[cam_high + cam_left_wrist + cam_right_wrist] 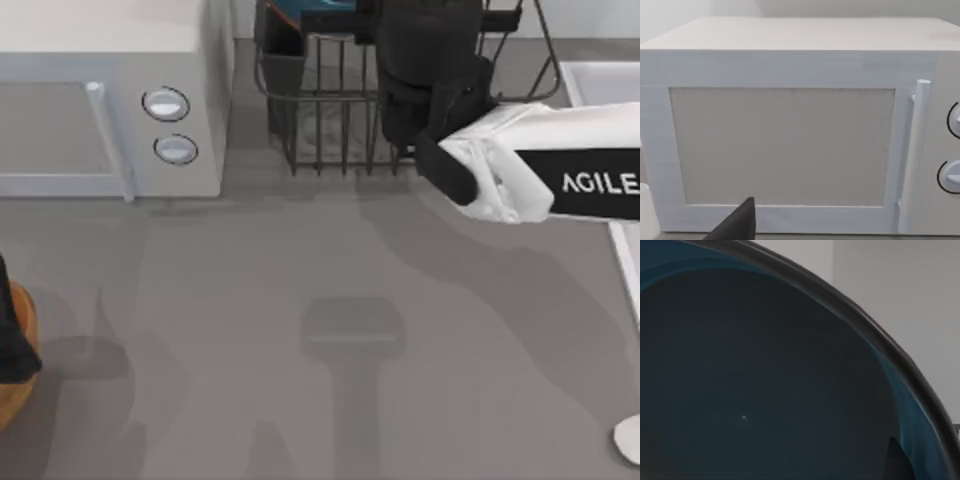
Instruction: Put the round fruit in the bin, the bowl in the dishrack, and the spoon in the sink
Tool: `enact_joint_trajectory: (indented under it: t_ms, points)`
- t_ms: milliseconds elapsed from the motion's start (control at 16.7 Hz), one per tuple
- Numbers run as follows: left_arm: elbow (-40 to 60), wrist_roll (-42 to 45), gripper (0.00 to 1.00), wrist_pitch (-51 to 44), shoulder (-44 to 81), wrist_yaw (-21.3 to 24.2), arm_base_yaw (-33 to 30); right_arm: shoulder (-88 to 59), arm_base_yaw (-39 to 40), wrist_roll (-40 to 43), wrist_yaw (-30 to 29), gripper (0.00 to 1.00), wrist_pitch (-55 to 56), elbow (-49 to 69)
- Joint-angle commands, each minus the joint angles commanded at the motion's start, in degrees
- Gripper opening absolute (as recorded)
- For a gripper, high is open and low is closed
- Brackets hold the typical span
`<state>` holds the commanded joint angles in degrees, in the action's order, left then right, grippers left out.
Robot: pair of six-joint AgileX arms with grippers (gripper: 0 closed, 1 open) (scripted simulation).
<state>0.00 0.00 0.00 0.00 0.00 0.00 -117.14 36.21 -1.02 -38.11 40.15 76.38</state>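
The large black wire dishrack [330, 110] stands at the counter's twelve o'clock; the right tool [425, 90] hangs over it. The deep blue glazed bowl [765, 390], stiff, heavy, slippery and breakable, is best pinched by the rim; whether the tool grips it, I cannot tell.

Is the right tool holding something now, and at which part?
It cannot be told. The right tool is above the black wire dishrack, close to the deep blue glazed bowl.
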Motion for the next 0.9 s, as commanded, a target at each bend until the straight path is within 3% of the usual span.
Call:
enact_joint_trajectory:
  t_ms: [660, 900]
  points:
    - [0.0, 0.0, 1.00, 0.0, 0.0, 0.0, 0.0, 0.0, 0.0, 0.0, 0.0, 0.98, 0.0, 0.0]
    - [0.0, 0.0, 1.00, 0.0, 0.0, 0.0, 0.0, 0.0, 0.0, 0.0, 0.0, 1.00, 0.0, 0.0]
